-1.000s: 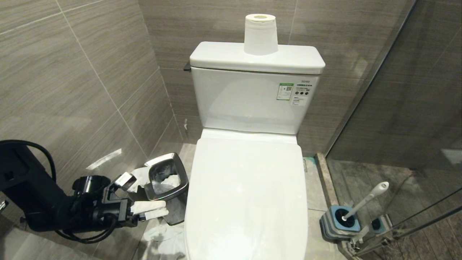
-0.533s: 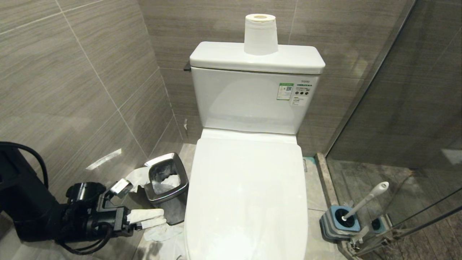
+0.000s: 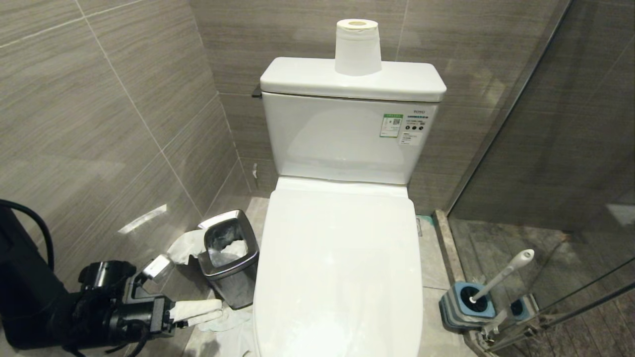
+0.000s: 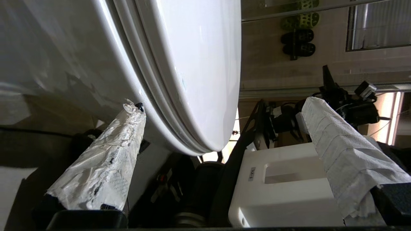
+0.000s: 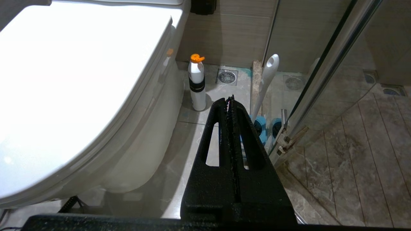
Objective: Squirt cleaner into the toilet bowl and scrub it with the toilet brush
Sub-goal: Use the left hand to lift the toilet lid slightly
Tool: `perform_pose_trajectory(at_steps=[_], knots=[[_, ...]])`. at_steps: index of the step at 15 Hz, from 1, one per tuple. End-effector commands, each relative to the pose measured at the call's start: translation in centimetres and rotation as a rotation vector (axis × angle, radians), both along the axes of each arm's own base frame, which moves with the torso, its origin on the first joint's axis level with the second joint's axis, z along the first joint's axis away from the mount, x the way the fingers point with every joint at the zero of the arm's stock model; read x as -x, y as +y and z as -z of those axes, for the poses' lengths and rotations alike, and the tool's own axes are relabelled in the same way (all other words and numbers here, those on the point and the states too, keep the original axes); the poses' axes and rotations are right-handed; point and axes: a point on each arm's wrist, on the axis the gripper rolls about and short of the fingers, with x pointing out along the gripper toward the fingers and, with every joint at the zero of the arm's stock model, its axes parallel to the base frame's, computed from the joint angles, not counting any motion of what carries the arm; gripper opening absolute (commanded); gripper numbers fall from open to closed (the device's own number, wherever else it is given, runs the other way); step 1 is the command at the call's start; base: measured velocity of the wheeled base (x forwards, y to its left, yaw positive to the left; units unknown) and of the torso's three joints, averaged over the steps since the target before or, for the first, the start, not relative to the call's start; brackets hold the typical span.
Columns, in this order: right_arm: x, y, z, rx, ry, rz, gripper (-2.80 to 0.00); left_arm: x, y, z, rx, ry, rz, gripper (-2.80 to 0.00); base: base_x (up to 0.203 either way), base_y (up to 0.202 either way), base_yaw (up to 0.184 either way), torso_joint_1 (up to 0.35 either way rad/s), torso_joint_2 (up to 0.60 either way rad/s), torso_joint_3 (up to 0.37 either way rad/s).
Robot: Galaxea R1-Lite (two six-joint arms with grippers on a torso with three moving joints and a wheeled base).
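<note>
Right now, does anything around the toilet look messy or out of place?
Yes. Crumpled white tissue lies on the floor beside the steel waste bin, and more hangs over the bin's rim, left of the closed toilet lid. Nothing else stands out.

- The white cistern [image 3: 347, 139] carries the small grey brand name "TOTO" near its upper right corner.
- Below that name is a green and white sticker [image 3: 390, 125] with a QR code; its small print cannot be read.
- Beside it a white label [image 3: 412, 132] shows three dark round symbols, perhaps rating marks; its text is too small.
</note>
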Motion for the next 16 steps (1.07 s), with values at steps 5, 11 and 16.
perform_pose_trajectory(at_steps=[5,11,16], knots=[[0.0,0.0,0.0,0.000,0.001,0.000,-2.80,1.4,-2.3,-0.1,-0.038,-0.002,0.068,0.00,0.000,0.000,0.000,0.000,0.00,0.000],[0.0,0.0,0.0,0.000,0.001,0.000,-2.80,2.2,-4.4,0.4,-0.093,0.024,0.131,0.00,0.000,0.000,0.000,0.000,0.00,0.000],[0.0,0.0,0.0,0.000,0.002,0.000,-2.80,2.0,-4.8,0.9,-0.109,0.042,0.140,0.00,0.000,0.000,0.000,0.000,0.00,0.000]])
